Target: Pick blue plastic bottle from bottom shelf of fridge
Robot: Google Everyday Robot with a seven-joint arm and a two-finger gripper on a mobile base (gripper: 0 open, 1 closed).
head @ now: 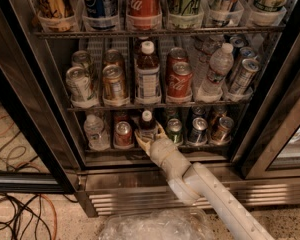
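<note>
The blue plastic bottle [147, 124], small with a white cap, dark liquid and a pale label, stands upright in the middle of the fridge's bottom shelf [155, 147]. My gripper [150, 136] reaches in from the lower right on its cream arm [210, 189] and sits at the bottle's base, right against it. The bottle's lower part is hidden behind the gripper. The larger bottle of the same look [148, 76] stands on the shelf above.
On the bottom shelf a clear water bottle [94, 130] and a red can [123, 133] stand left of the gripper; a green can [174, 130] and other cans stand to its right. Dark door frames [37, 114] flank the opening. Cables [15, 214] lie on the floor at left.
</note>
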